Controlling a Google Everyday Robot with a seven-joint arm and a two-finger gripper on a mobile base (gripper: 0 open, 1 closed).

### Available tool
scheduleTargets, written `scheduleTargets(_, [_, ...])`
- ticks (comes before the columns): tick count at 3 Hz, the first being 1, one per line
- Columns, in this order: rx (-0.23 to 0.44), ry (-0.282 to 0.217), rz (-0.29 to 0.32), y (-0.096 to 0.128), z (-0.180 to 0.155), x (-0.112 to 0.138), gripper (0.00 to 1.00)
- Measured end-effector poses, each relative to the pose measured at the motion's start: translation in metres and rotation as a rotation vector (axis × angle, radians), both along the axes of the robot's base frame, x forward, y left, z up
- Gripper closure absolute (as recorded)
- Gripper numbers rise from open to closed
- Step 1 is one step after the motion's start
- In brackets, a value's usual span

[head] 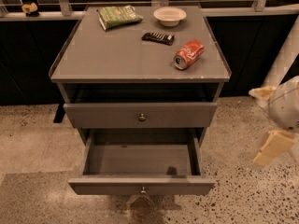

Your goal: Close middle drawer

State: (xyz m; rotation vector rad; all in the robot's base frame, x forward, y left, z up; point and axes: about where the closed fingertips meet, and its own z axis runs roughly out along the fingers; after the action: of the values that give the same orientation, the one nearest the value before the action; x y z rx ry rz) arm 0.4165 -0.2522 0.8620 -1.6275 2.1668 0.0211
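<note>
The middle drawer is pulled far out at the bottom of the grey cabinet. It has a low front panel with a small round knob and a bare grey inside. My gripper is at the right edge of the view, level with the drawers and well to the right of the cabinet, touching nothing. Its two beige fingers stand apart, with nothing between them.
Above the open drawer, another low-fronted drawer sticks out slightly. On the cabinet top lie a red soda can, a black remote-like object, a white bowl and a green snack bag. A white post stands at the right.
</note>
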Motion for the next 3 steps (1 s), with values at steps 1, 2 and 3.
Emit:
scheduleTargets(1, [0.012, 0.04, 0.004, 0.027, -0.054, -0.01, 0.0])
scheduleTargets(2, [0.032, 0.109, -0.016, 0.041, -0.101, -0.022, 0.0])
scheduleTargets(3, [0.07, 0.169, -0.05, 0.041, -0.139, -0.038, 0.0])
